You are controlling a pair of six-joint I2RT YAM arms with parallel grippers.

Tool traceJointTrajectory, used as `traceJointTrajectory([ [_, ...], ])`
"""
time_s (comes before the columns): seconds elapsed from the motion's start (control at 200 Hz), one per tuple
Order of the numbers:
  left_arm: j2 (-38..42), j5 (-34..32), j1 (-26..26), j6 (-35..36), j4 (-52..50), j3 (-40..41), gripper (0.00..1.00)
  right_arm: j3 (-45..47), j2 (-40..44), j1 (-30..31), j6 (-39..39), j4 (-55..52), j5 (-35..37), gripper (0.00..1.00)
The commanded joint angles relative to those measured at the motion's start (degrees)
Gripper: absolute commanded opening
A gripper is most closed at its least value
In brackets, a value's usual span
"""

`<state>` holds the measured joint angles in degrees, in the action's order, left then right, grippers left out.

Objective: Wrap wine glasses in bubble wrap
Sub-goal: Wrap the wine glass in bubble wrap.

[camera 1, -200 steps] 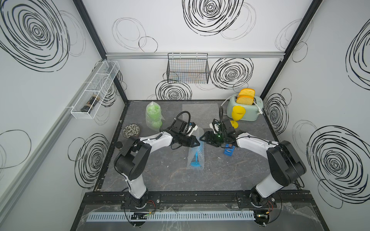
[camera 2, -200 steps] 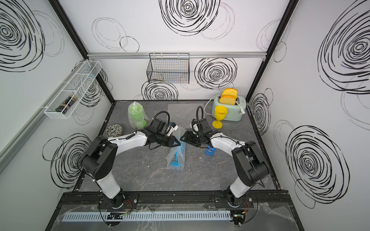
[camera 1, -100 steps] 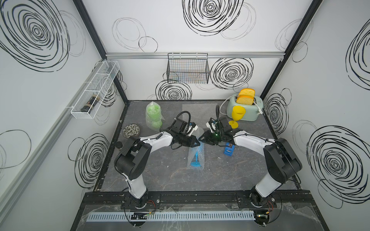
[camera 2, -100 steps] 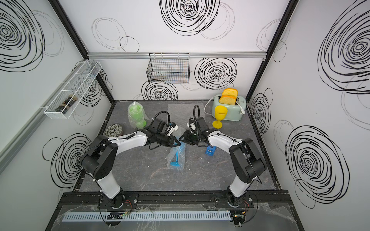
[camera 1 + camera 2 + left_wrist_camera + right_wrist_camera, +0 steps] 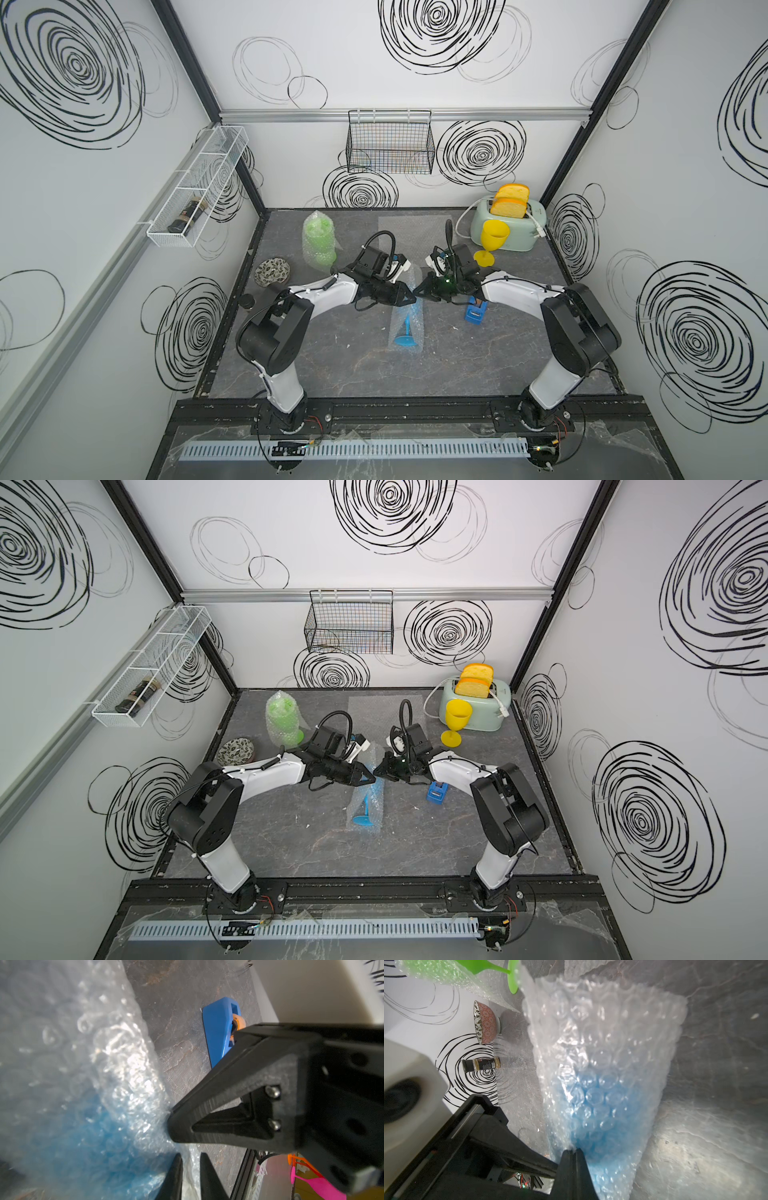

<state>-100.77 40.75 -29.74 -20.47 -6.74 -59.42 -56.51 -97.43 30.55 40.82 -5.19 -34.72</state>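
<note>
Clock directions are read on the table in a top view, with 12 at the back wall.

- The right gripper (image 5: 572, 1151) has its jaws pressed together on the edge of the bubble wrap (image 5: 602, 1053), where blue shows through the film.
- The left gripper (image 5: 190, 1158) has its fingers a little apart with the same wrap's edge between them. I cannot tell whether they press it.
- In both top views the two grippers meet nearly tip to tip at mid-table, the left reaching in from 9 o'clock and the right from 3 o'clock.
- The blue goblet (image 5: 406, 341) lies on its side inside the wrap, with its foot toward 6 o'clock and its bowl end under the grippers.
- The tape dispenser (image 5: 475, 312) sits near the grippers at 4 o'clock, apart from the wrap.
- The flat sheet (image 5: 407, 237) of bubbled film lies on the table (image 5: 498, 357) at 12 o'clock.
- The green goblet (image 5: 318, 241) stands at 10 o'clock, swathed in its own film.
- The yellow goblet (image 5: 492, 239) stands bare and upright at 2 o'clock, just in front of the toaster (image 5: 521, 239).
</note>
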Motion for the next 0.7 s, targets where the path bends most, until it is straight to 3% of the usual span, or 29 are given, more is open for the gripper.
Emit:
traceJointTrajectory([
  [0.0,-0.17,-5.27,0.28,0.63,-5.42,2.07,0.28,0.36,-1.54,-0.03,-0.58,0.61,-0.70,0.00],
  [0.185,5.57,-3.58,0.76,-1.04,-6.24,1.78,0.47,1.01,-2.28,-0.06,-0.56,1.37,-0.68,0.00],
  [0.34,10.32,-4.73,4.59,-3.37,-4.98,3.45,0.61,1.49,-1.91,-0.23,-0.60,1.82,-0.56,0.00],
  [0.51,7.17,-5.84,7.43,-5.29,-4.71,3.11,0.69,1.39,-1.94,-0.18,-0.23,1.81,-0.93,0.00],
  [0.695,1.46,-3.10,6.61,-6.37,-4.32,0.56,0.77,1.33,-2.02,-0.02,0.15,2.01,-1.40,0.00],
])
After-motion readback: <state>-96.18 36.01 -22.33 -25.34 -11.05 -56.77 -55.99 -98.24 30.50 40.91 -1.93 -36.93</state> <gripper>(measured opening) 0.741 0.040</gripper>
